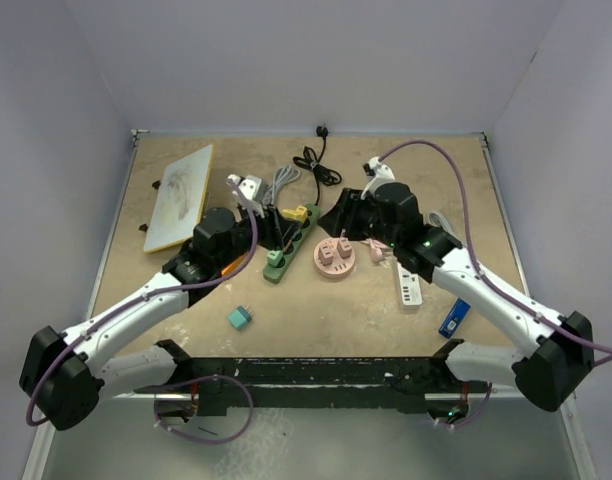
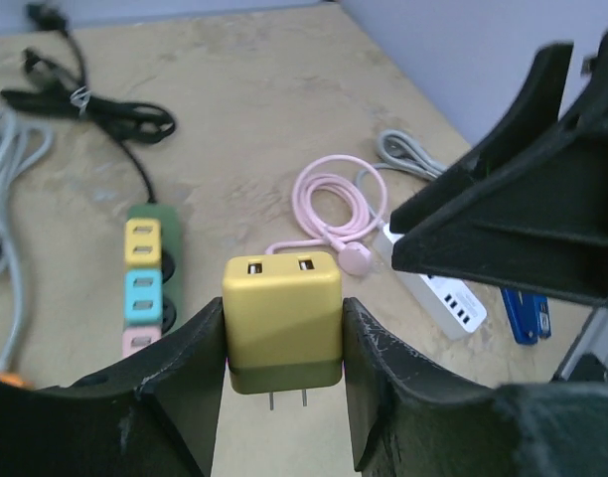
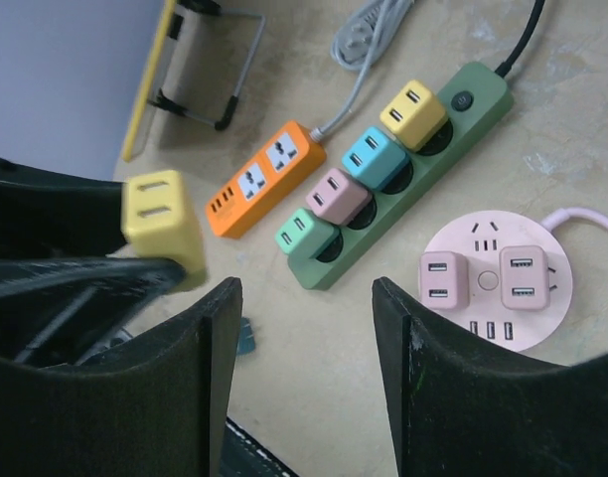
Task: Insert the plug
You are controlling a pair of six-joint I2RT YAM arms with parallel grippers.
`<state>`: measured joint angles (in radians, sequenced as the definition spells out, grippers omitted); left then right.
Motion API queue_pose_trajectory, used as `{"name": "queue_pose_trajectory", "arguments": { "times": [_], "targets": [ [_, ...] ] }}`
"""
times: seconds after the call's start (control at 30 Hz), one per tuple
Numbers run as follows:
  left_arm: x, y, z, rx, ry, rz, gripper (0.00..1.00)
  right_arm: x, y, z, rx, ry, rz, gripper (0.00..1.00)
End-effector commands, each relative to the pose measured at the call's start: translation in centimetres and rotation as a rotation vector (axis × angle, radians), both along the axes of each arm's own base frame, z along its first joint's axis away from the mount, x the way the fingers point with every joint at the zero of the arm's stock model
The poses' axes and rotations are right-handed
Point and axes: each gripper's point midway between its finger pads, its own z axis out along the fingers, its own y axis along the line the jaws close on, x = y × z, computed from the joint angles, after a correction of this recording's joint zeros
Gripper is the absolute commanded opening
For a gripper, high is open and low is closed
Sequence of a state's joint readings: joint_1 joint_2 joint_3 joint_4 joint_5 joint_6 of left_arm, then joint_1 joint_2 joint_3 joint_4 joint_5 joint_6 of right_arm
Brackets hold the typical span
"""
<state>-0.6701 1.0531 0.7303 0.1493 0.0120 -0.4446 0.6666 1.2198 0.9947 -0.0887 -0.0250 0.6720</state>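
White arms (image 1: pixel 136 303), black joints (image 1: pixel 56 378), purple cables (image 1: pixel 426 144)

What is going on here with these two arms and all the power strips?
The left claw holds a yellow USB charger by its sides, prongs pointing down, off the table. It is not yet plugged in anywhere. The right claw is open and empty. It hangs above the green power strip, which carries four chargers, and near the round pink socket hub, which carries two.
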Motion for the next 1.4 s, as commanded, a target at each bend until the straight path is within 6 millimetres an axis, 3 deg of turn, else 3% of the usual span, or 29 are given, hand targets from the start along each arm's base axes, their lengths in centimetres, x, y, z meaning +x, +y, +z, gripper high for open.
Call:
{"name": "queue_pose_trajectory", "arguments": {
  "times": [0.0, 0.17, 0.3, 0.43, 0.73, 0.93, 1.0, 1.07, 1.17, 1.37],
  "targets": [
    [-1.0, -4.4, 5.2, 0.026, -0.310, -0.294, 0.35, -1.0, -0.8, 6.5, 0.103, -0.076, -0.005, 0.58],
    [-1.6, -5.2, 5.9, 0.067, -0.522, -0.384, 0.33, -1.9, -0.8, 8.1, 0.125, -0.108, 0.038, 0.59],
    [-2.1, -6.1, 7.2, 0.059, -0.624, -0.443, 0.32, -2.7, 0.6, 6.8, 0.102, -0.078, 0.145, 0.59],
    [-2.7, -7.1, 5.9, 0.091, -0.630, -0.540, 0.31, -3.3, 1.4, 5.2, 0.080, -0.035, 0.212, 0.58],
    [-3.5, -7.0, 5.0, 0.142, -0.657, -0.590, 0.31, -3.4, 2.2, 4.3, 0.084, -0.001, 0.247, 0.51],
    [-3.6, -6.8, 4.9, 0.158, -0.657, -0.591, 0.30, -3.6, 3.0, 3.1, 0.087, 0.025, 0.291, 0.37],
    [-3.6, -6.7, 4.8, 0.162, -0.646, -0.585, 0.31, -3.5, 3.0, 3.0, 0.088, 0.022, 0.289, 0.27],
    [-3.3, -6.5, 5.0, 0.151, -0.619, -0.557, 0.40, -3.3, 2.9, 3.2, 0.089, 0.009, 0.278, 0.13],
    [-2.6, -5.8, 5.6, 0.140, -0.589, -0.488, 0.54, -2.2, 1.5, 3.4, 0.060, -0.024, 0.178, 0.01],
    [-0.9, -1.3, 8.2, 0.107, -0.574, -0.182, 0.57, 1.4, -4.8, 4.8, -0.072, -0.161, -0.184, 0.00]
  ]
}}
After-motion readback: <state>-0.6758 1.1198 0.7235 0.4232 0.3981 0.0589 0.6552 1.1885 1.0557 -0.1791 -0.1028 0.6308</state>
